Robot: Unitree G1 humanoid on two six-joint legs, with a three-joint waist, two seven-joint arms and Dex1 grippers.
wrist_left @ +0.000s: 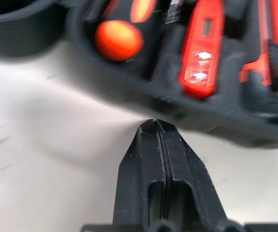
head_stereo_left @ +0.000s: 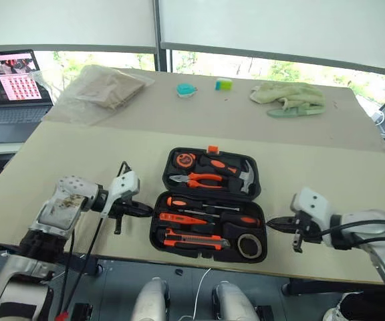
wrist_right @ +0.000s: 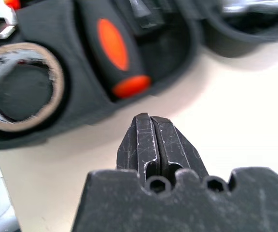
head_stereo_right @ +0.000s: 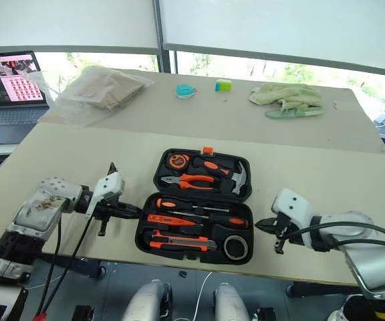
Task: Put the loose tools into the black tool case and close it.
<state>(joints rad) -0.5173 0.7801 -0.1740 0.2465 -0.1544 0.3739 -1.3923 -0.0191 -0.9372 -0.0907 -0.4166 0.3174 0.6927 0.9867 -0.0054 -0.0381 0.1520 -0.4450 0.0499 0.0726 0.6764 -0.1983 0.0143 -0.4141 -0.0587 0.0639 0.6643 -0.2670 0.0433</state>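
Both halves of the black tool case (head_stereo_left: 209, 204) lie open flat near the front edge of the table (head_stereo_left: 59, 154), between the two arms. Near half looks fully loaded: two screwdrivers (head_stereo_left: 209, 205), the orange tester screwdriver (head_stereo_left: 182, 218), the utility knife (head_stereo_left: 196, 240) and the tape roll (head_stereo_left: 248, 245) all sit in their slots; pliers (head_stereo_left: 202, 180), hammer (head_stereo_left: 236, 175) and tape measure (head_stereo_left: 184, 160) fill the far half. So I judge only closing is left. Left gripper (head_stereo_left: 146, 210) sits just beside the case's left edge, right gripper (head_stereo_left: 273, 224) just off its right edge; wrist views show both with fingers pressed together, holding nothing. To close cleanly: get under one half's outer rim, swing it over the hinge, check nothing stands proud, then press by the orange latch (head_stereo_left: 212, 149).
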